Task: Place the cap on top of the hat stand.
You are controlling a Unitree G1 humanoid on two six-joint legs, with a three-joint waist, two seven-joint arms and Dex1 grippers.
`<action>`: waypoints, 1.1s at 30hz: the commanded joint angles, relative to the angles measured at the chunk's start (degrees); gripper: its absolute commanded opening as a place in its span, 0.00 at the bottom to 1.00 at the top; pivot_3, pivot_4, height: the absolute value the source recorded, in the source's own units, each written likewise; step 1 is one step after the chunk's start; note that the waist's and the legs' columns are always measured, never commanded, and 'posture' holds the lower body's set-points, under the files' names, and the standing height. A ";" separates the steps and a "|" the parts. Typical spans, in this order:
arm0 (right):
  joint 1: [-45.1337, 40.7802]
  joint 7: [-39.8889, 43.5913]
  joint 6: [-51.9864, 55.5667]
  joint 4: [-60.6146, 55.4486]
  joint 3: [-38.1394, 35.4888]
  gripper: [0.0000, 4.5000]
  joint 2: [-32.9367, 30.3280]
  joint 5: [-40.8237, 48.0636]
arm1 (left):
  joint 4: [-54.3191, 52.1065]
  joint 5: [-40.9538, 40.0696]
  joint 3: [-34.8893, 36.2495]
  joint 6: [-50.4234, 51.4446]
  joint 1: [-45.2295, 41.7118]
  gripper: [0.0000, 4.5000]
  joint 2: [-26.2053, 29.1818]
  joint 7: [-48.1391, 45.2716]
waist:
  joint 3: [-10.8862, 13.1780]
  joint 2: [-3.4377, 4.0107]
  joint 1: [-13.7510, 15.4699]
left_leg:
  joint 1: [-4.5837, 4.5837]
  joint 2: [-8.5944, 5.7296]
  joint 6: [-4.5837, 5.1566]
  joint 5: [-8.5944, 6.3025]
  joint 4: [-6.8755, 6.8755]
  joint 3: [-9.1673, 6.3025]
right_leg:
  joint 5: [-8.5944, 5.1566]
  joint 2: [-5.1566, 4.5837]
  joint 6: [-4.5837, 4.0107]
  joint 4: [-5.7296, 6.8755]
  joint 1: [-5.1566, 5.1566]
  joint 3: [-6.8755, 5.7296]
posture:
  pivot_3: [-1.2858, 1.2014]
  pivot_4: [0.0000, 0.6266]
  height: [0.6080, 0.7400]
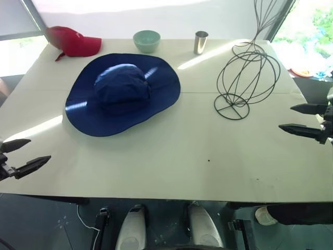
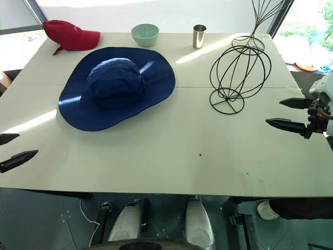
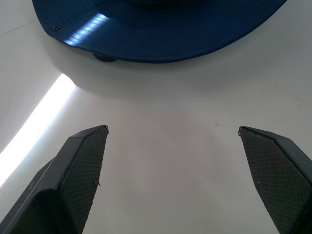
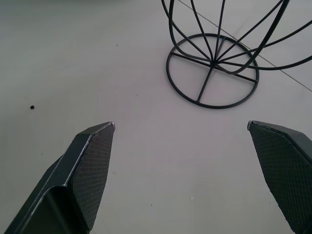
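With both the left gripper point(image 1: 23, 153) and the right gripper point(image 1: 300, 119) standing wide and empty, the floppy navy-blue fabric cap point(image 1: 123, 92) lay well apart from the light, globe-shaped dark wire hat stand point(image 1: 246, 81).

Both head eyes look down over the table point(image 1: 171, 156); each wrist camera skims it closely between its fingers.

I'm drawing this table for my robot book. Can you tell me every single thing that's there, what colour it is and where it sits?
cap: one, navy blue, flat on the table, left of middle
hat stand: one, dark wire globe, right side
taller wire frame: one, dark, behind the hat stand
baseball cap: one, red, far left corner
bowl: one, pale green, far edge
cup: one, silver metal, far edge, right of the bowl
table: one, white
left gripper: black, open, near left edge
right gripper: black, open, right edge
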 commanded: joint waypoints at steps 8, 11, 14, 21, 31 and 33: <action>-0.79 -0.13 -3.24 1.51 -1.19 1.00 0.05 -0.51 | -0.62 0.74 0.21 -0.37 -2.20 1.00 0.62 0.29 | 0.00 0.00 0.13 | 0.03 0.00 0.01 0.01 0.03 0.00 | 0.00 0.01 0.01 0.14 0.00 0.00 | 0.52 0.24 0.99; -0.71 -0.32 -2.54 1.83 -1.42 1.00 -0.02 -0.41 | -0.61 0.58 -0.18 -0.02 -3.10 1.00 0.91 -0.13 | 0.00 0.00 0.12 | 0.05 0.00 0.01 0.01 0.08 0.00 | 0.01 0.01 0.02 0.21 0.01 0.00 | 0.52 0.24 0.99; -1.06 -0.34 -1.89 2.27 -1.62 1.00 -0.09 -0.28 | -0.81 0.27 -0.85 0.47 -4.03 1.00 1.24 -0.63 | 0.00 0.00 0.03 | 0.08 0.00 0.01 0.01 0.15 0.00 | 0.00 0.01 0.02 0.31 0.01 0.00 | 0.52 0.24 0.99; 0.58 1.38 0.89 -4.62 -3.82 1.00 -2.54 1.81 | -6.26 -0.25 -6.38 -0.25 -12.03 1.00 5.42 -2.14 | 0.00 0.00 0.28 | 0.11 0.02 0.01 0.01 0.67 -0.06 | -0.02 0.03 0.04 0.76 0.09 0.00 | 0.52 0.24 0.99; 10.91 -2.04 14.49 -32.67 -14.84 1.00 -0.37 10.61 | -7.54 10.48 -31.30 -17.05 -33.76 1.00 7.99 -5.26 | -0.03 0.03 0.59 | 0.09 0.02 0.01 0.01 0.71 -0.08 | 0.00 0.08 0.06 0.77 0.15 0.01 | 0.52 0.24 0.99; 11.56 -3.34 16.19 -35.14 -15.91 1.00 0.14 11.78 | -6.75 12.76 -36.88 -20.05 -37.38 1.00 6.34 -6.69 | -0.03 0.04 0.56 | 0.06 0.01 0.01 0.01 0.79 -0.08 | 0.06 0.08 0.16 0.77 0.16 0.01 | 0.52 0.24 0.99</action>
